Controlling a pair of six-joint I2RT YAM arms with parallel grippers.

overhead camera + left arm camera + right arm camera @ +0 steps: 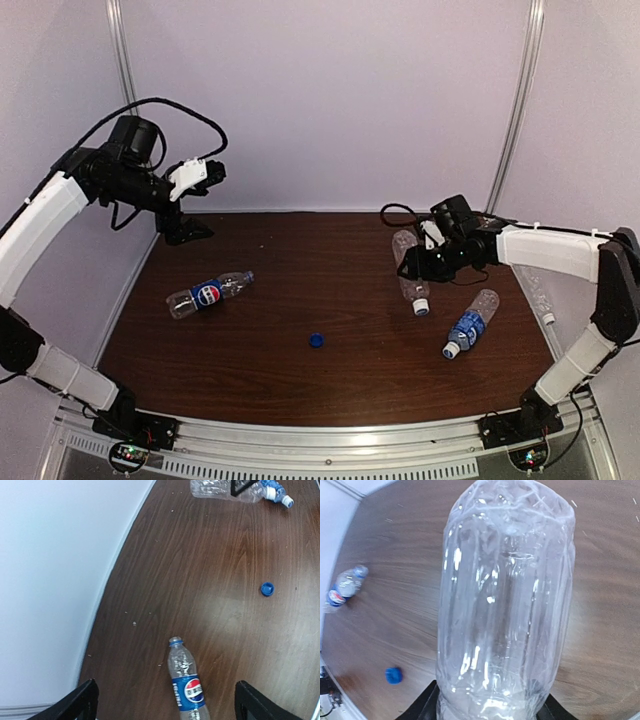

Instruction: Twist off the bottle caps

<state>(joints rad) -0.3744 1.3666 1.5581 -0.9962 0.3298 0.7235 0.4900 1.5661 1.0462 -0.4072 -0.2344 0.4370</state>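
My left gripper (186, 231) is open and empty, raised at the back left; in its wrist view (163, 704) it looks down on the Pepsi bottle (187, 682), which lies capless on the table (208, 293). The dark blue cap (316, 340) lies loose mid-table (267, 588). My right gripper (414, 263) is shut on an unlabelled clear bottle (409, 268), which fills its wrist view (505, 600); that bottle's white cap (422, 308) is on. A blue-labelled bottle (470, 325) with a white cap (450, 352) lies to its right.
A fourth clear bottle (537, 292) lies at the table's right edge under my right arm. White walls close the back and both sides. The table's front rail (330, 440) runs between the arm bases.
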